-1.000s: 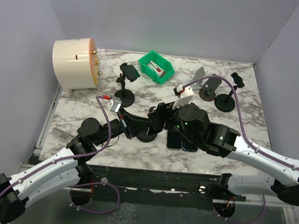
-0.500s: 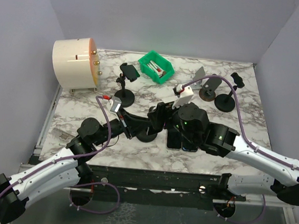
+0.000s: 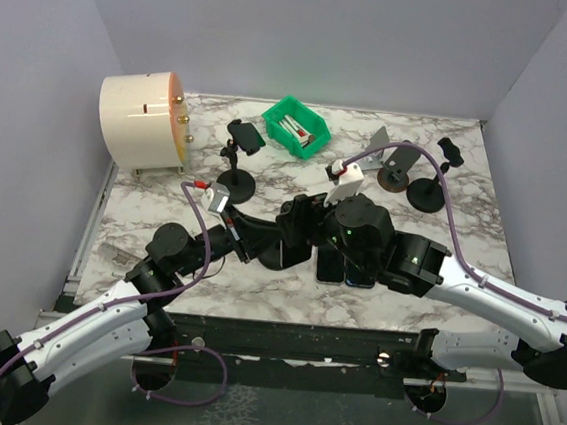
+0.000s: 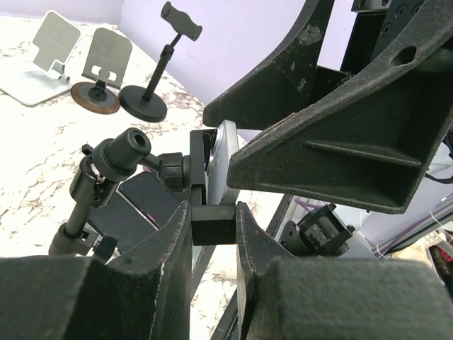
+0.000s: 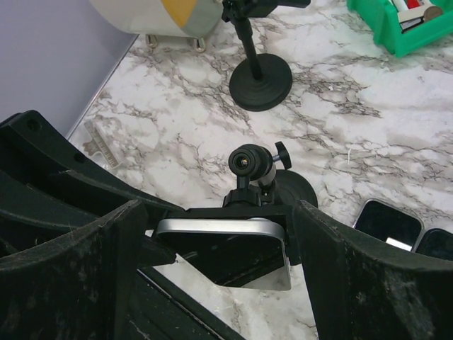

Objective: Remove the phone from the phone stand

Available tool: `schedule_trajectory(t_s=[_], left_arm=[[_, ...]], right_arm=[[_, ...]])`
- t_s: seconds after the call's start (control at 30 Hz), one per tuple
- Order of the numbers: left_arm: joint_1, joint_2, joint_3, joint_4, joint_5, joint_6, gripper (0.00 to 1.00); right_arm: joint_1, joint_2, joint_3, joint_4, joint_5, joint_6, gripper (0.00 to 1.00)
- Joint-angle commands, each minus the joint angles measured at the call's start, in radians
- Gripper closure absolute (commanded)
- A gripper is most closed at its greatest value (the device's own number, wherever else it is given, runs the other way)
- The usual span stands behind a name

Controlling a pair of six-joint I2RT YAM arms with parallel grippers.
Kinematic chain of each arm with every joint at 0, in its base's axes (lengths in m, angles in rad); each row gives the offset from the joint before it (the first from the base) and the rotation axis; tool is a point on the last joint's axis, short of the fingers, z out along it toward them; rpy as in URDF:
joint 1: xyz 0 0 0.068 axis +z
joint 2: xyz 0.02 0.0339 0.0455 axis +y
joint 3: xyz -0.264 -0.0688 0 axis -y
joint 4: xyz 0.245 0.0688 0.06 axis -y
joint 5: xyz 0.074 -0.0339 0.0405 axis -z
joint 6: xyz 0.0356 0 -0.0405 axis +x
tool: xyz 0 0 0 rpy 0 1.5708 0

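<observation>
At the upper left of the overhead view, a cream cylindrical drum [image 3: 139,123] sits on the white marble-patterned table [image 3: 485,207]. Right of it, toward the top, is a green plastic bin [image 3: 297,126].

In the middle, the left gripper [image 4: 212,225] is closed narrow. Its two fingers pinch the square black block at the foot of the clamp on the black phone stand with a ball joint and round base [image 4: 117,152].

The silver-edged phone with a dark face [image 5: 219,228] sits in that clamp, raised off the table at the centre of the overhead view.

The right gripper [image 5: 218,212] stands wide, with one finger close on each side of the phone. I cannot tell whether they touch it.

Just right of them, dark flat handsets [image 3: 343,269] lie on the marble. At the upper right is a spare black round-based stand [image 3: 428,191].
</observation>
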Motion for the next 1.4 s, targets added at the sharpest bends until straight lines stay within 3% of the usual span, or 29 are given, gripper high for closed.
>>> schedule_trajectory(t_s=[0.0,0.33,0.6,0.83,1.13,1.37], left_arm=[[0.004,-0.007,-0.007,-0.005,-0.015,0.004,1.00],[0.004,-0.007,-0.010,-0.005,-0.022,0.009,1.00],[0.004,-0.007,-0.010,-0.005,-0.027,0.012,1.00],[0.004,-0.003,-0.006,-0.005,-0.029,0.015,1.00],[0.003,-0.012,-0.009,-0.007,-0.034,0.018,1.00],[0.004,-0.006,-0.006,-0.008,-0.036,0.026,1.00]], right_arm=[[-0.003,0.006,0.002,-0.007,-0.011,0.009,0.11],[-0.003,-0.076,-0.042,0.001,0.031,-0.001,0.11],[-0.003,-0.302,-0.263,0.102,-0.046,-0.086,0.09],[-0.003,-0.417,-0.566,0.422,-0.195,-0.173,0.00],[-0.003,-0.378,-0.618,0.573,-0.196,-0.238,0.00],[-0.001,-0.277,-0.545,0.490,-0.142,-0.182,0.00]])
